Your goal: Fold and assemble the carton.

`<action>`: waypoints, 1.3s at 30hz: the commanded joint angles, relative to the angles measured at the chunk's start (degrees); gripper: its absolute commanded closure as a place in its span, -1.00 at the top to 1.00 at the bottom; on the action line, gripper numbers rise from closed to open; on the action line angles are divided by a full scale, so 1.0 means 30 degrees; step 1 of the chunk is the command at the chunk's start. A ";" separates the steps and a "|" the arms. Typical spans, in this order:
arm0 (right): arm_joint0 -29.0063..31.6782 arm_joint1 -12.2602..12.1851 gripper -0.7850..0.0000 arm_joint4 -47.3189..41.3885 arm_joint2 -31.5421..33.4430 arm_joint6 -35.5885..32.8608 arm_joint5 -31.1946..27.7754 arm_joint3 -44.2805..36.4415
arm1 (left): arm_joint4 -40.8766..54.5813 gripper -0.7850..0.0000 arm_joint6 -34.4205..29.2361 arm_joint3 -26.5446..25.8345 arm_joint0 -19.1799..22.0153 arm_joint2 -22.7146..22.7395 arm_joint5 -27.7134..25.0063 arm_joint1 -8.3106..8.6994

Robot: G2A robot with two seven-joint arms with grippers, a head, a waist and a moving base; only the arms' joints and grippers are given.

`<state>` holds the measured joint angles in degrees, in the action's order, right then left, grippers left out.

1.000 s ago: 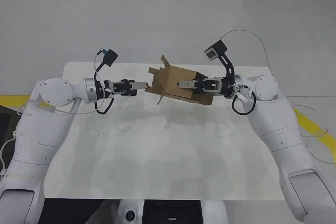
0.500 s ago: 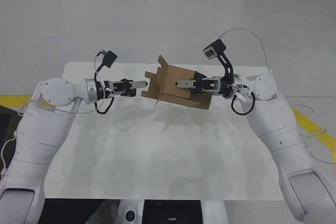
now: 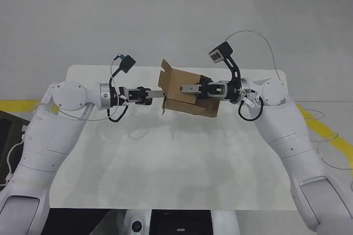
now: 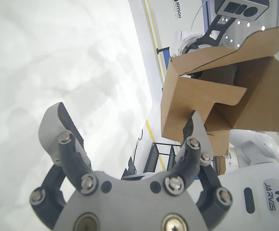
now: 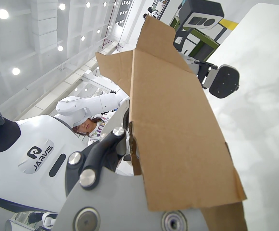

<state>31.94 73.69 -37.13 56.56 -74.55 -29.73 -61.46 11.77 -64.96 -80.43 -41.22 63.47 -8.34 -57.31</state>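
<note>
So the left jaws are spread wide, one fingertip (image 4: 195,124) right at a flap edge of the brown cardboard carton (image 3: 185,94). The right jaws are clamped on its wall, holding it above the white worktop (image 3: 165,170), with the open end facing the left arm and the flaps splayed.

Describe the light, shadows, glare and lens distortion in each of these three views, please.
Top view: even light, with soft grey shadows on the table on the robot's side of the carton. Left wrist view: glare washes the table nearly white, and its straight edge looks curved. Right wrist view: ceiling lamps glare as bright spots.
</note>
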 commanded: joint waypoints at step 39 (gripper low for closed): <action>-0.0051 0.0123 -1.00 0.0348 0.0565 0.1554 -0.0495 0.1067 | 0.0077 1.00 -0.0049 0.0056 -0.0265 0.0786 -0.0048 0.0214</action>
<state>31.80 74.06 -36.19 58.07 -70.52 -31.13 -58.44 12.34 -65.10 -80.09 -41.73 65.80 -8.53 -56.72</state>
